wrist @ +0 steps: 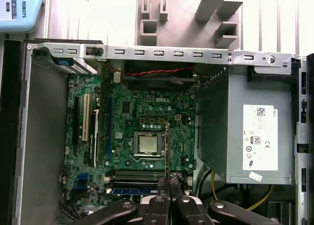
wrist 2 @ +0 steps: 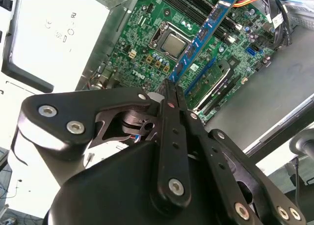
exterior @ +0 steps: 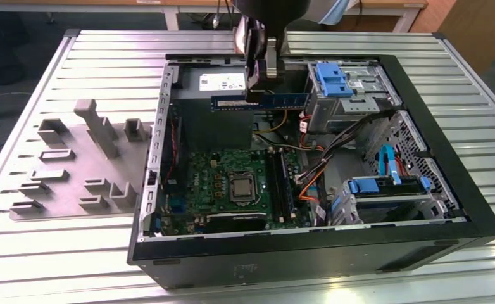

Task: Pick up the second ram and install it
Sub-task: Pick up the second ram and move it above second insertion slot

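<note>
Exterior view | hand (exterior: 260, 94) clamped on second ram (exterior: 292, 99) | ram level above open computer case (exterior: 315, 250)

The slatted metal counter (exterior: 104, 60) carries an open computer case (exterior: 315, 258) (innards exposed) with a grey holder block (exterior: 62, 190) beside it.

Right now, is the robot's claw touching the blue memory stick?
Touching. In the exterior view, the gripper pinches the RAM stick at its middle, holding it up.
</note>
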`<action>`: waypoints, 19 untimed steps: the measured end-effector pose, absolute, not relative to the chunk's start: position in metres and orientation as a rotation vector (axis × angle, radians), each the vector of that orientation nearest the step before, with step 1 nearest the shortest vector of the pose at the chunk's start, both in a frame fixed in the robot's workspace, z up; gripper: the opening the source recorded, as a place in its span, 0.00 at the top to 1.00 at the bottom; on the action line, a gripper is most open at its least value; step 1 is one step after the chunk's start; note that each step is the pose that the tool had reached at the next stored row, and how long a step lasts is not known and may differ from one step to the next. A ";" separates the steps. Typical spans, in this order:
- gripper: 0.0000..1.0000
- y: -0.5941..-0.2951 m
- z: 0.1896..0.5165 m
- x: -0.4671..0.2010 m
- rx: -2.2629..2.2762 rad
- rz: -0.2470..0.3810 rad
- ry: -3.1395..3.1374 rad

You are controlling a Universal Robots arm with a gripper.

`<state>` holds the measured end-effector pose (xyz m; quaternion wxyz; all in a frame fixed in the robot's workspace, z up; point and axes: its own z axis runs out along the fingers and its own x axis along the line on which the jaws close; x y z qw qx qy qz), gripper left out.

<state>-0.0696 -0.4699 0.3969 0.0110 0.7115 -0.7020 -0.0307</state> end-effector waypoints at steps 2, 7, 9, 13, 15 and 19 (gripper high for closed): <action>0.88 -0.470 0.397 -0.070 2.220 -0.096 -2.190; 0.88 -0.470 0.396 -0.070 2.220 -0.096 -2.190; 0.88 -0.470 0.394 -0.070 2.220 -0.096 -2.190; 0.88 -0.470 0.387 -0.070 2.220 -0.096 -2.190; 0.88 -0.470 0.383 -0.070 2.220 -0.096 -2.190; 0.88 -0.470 0.377 -0.070 2.220 -0.096 -2.190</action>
